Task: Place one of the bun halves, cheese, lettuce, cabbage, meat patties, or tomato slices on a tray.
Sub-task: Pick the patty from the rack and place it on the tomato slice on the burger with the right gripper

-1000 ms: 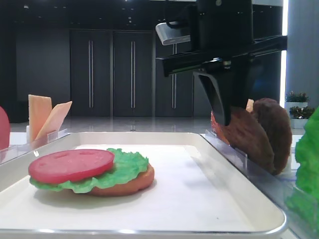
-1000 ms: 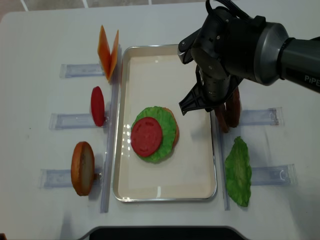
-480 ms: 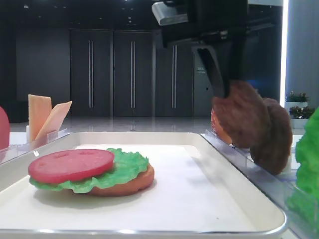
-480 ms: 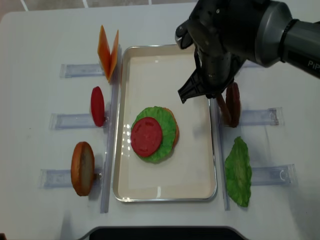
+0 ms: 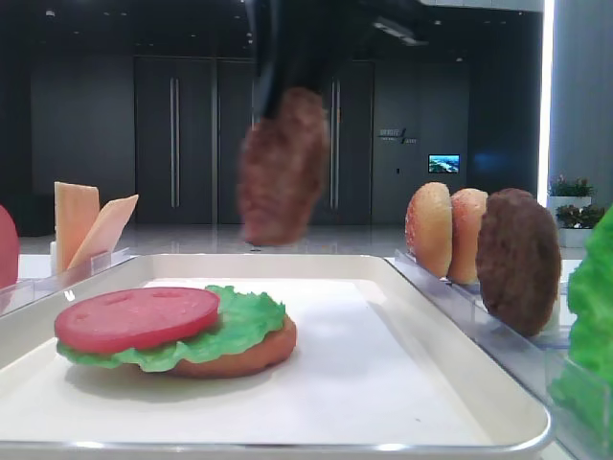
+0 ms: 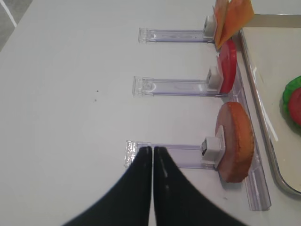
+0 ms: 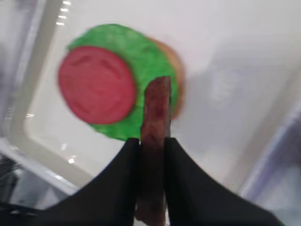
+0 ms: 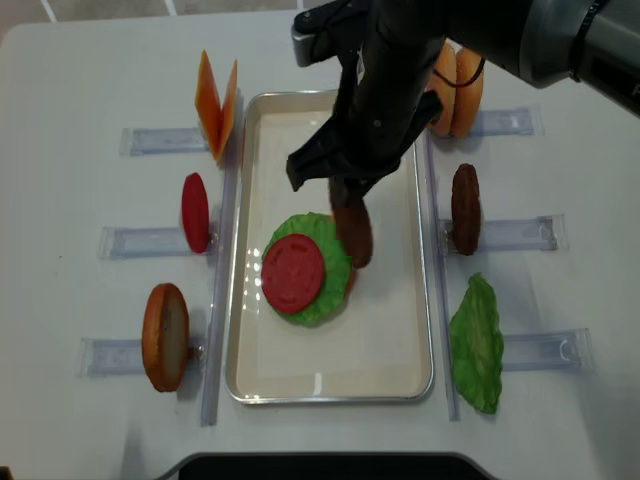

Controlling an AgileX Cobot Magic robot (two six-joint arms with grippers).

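— What does the large shallow white rectangular tray [image 8: 395,375] hold?

— One stack, left of its middle: a tan-orange bun half [image 5: 259,353] at the bottom, a bright green ruffled lettuce leaf [image 8: 322,240] on it, and a flat round red tomato slice [image 8: 293,273] on top. The tray's far end and near end are bare.

— And the round dark brown meat patty [image 8: 352,230]?

— It hangs on edge above the tray, just right of the stack, pinched between the black fingers of the right gripper [image 7: 151,150]. Its lower edge is clear of the lettuce in the low front view.

— What lines the tray's long sides?

— Narrow clear plastic racks [image 8: 520,234] flank both. Right of the tray stand a second dark patty [image 8: 464,208], two more bun halves [image 8: 458,80] and a loose green leaf [image 8: 478,345]. To its left stand pale-orange cheese slices [image 8: 217,103], a red slice [image 8: 195,212] and a bun half [image 8: 165,336].

— The left gripper [image 6: 152,151]?

— Pressed together, holding nothing, over bare table left of the tray.
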